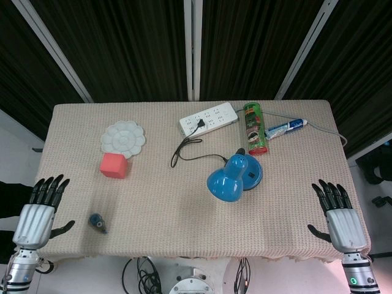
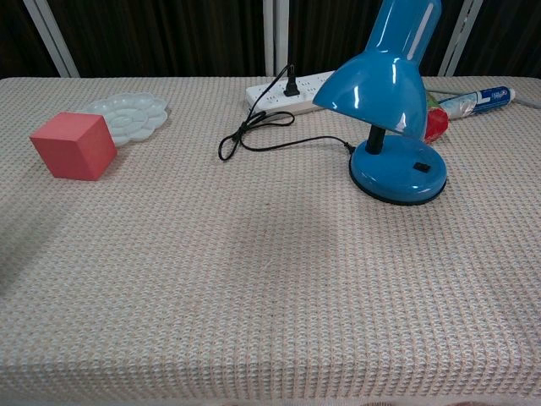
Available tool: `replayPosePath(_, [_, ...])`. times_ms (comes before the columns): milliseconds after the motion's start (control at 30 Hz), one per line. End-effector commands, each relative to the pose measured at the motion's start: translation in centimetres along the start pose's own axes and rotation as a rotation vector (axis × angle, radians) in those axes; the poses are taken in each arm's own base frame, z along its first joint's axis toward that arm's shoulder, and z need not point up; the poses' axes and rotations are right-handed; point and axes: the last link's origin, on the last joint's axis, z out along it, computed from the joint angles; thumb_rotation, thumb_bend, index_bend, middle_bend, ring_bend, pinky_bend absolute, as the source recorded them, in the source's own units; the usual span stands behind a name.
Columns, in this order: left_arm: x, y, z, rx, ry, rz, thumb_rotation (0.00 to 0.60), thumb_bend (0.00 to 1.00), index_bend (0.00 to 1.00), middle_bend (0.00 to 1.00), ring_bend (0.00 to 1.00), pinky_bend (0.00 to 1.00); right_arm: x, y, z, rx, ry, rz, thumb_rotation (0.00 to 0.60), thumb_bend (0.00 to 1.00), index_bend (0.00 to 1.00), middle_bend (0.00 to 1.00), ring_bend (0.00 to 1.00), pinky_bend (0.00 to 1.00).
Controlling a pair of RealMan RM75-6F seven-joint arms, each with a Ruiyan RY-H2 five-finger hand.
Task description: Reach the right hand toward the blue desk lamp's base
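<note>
Both hands flat and empty at the near table corners.
The right hand (image 1: 335,211), fingers spread, lies well apart from the blue desk lamp (image 1: 235,177), whose base (image 2: 398,170) stands right of centre; left hand (image 1: 40,209) likewise spread.

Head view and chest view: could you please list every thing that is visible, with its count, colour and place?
desk lamp: 1, blue, right of table centre
power strip: 1, white, far edge, middle; the lamp's black plug sits in it
chips can: 1, green with red end, lying behind the lamp
tube: 1, white and blue, far right
palette: 1, white, far left
cube: 1, red, just in front of the palette
small object: 1, blue-grey, near left; type unclear
table: 1, beige woven cover
left hand: 1, silver with black fingers, near left edge, open
right hand: 1, same colours, near right edge, open
</note>
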Motion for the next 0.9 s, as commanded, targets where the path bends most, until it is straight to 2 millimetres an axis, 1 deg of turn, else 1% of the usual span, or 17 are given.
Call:
replayPosePath(33, [-0.01,0.01,-0.02,0.0,-0.001,0.0,0.6,0.04,0.0,0.0,0.0,0.0,-0.01,0.0,-0.01,0.0,0.0,0.0,0.6,0.05,0.0,0.0,0.0,0.0])
replayPosePath(600, [0.03,0.03,-0.08,0.004,-0.007,0.002,0.6,0.04,0.0,0.0,0.0,0.0,-0.11,0.11,-0.09,0.0,-0.007,-0.002,0.6,0.05,0.0,0.0,0.0,0.0])
replayPosePath(900, [0.17,-0.16,0.03,0.01,-0.009,-0.003,0.6,0.04,0.0,0.0,0.0,0.0,-0.18,0.04,0.29,0.001,-0.039,-0.011,0.6,0.05,0.0,0.0,0.0,0.0])
